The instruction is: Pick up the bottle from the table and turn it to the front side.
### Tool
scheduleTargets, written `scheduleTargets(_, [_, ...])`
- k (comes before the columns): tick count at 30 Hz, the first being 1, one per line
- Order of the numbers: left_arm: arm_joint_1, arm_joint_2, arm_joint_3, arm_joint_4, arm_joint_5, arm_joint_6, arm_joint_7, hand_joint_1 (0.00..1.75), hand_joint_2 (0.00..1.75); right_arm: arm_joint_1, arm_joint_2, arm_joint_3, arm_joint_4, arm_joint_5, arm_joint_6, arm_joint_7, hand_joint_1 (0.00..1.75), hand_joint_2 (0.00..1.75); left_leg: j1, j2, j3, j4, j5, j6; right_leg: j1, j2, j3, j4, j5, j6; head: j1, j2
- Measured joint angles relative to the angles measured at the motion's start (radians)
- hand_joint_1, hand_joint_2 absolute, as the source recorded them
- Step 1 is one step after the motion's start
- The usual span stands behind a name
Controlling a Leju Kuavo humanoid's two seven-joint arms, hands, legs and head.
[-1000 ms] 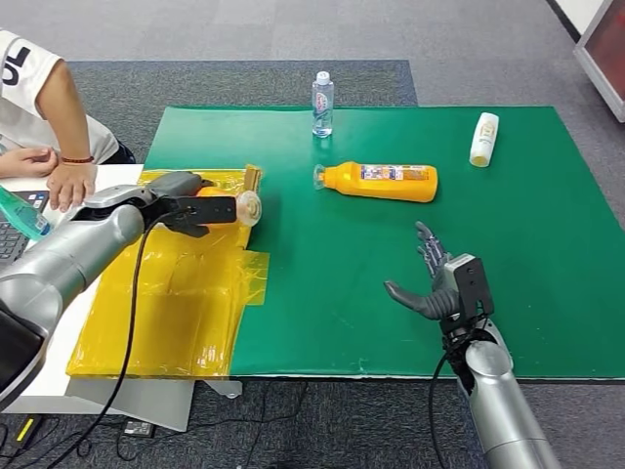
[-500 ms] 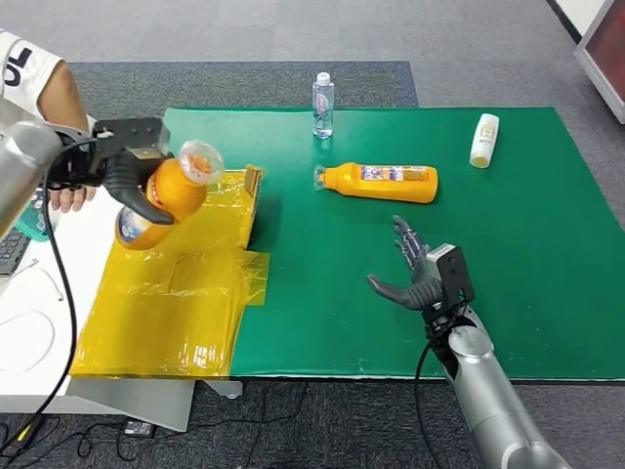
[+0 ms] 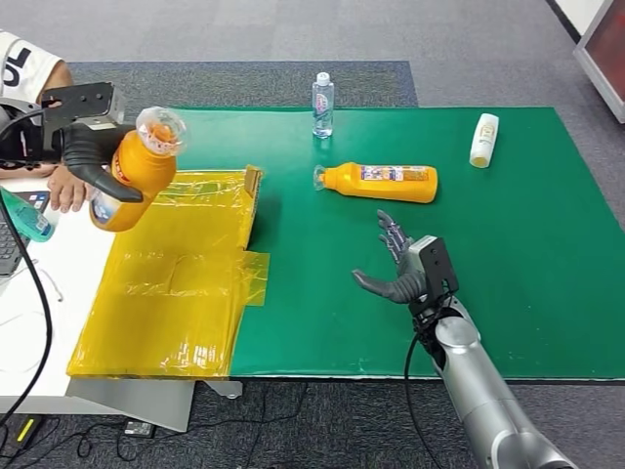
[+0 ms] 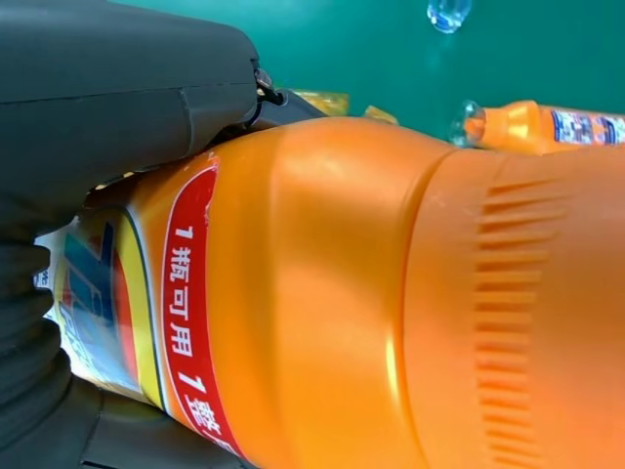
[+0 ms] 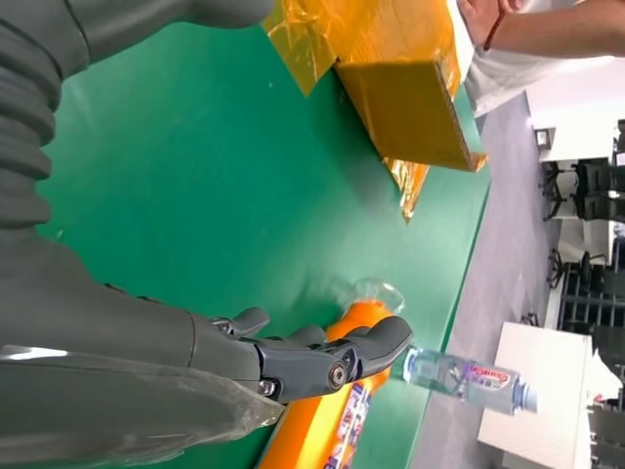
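Note:
My left hand (image 3: 92, 156) grips an orange bottle (image 3: 137, 176) with a clear cap, lifted above the yellow board (image 3: 169, 283) at the left, its cap end pointing up and toward me. Close up in the left wrist view the orange bottle (image 4: 354, 293) shows a red and white label under the hand's (image 4: 96, 127) grey cover. A second orange bottle (image 3: 383, 182) lies on its side on the green mat (image 3: 516, 274). My right hand (image 3: 401, 269) hovers open over the mat, short of that bottle. The right wrist view has the fingers (image 5: 295, 357) spread before the lying bottle (image 5: 332, 410).
A small clear water bottle (image 3: 322, 103) stands at the mat's far edge. A white bottle (image 3: 484, 139) lies at the far right. A person's hand (image 3: 70, 186) rests on the white table at the left, beside a laptop (image 3: 15, 234).
My left hand has lifted the orange bottle off the yellow board and carried it up and to the left, turning its cap toward me. The right hand has moved forward and left.

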Motion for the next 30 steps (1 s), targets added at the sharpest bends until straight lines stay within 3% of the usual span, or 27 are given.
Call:
scheduleTargets(10, [0.010,0.040,-0.111,-0.013,0.013,0.111,-0.172,1.75,1.75,-0.015,0.004,0.010,0.002,-0.008,-0.021,0.010,0.00,1.75,0.000,0.000,0.000,0.000,0.000,0.000,0.000,0.000,0.000,0.000,0.000,0.000,0.000,0.000])
scheduleTargets(18, [0.109,0.108,-0.139,-0.005,-0.066,0.165,-0.338,1.75,1.75,-0.023,0.001,0.008,0.002,-0.004,-0.030,0.021,0.00,1.75,0.001,0.000,0.000,0.000,0.000,0.000,0.001,0.000,-0.001,0.001,0.000,-0.001,0.000,0.000])
scheduleTargets(30, [0.214,0.181,-0.109,0.000,-0.093,0.181,-0.365,1.75,1.75,-0.024,0.000,0.008,0.002,0.006,-0.022,0.027,0.00,1.75,0.000,0.000,0.000,0.000,0.000,0.000,0.000,0.000,-0.001,0.000,-0.001,-0.001,0.000,0.000])
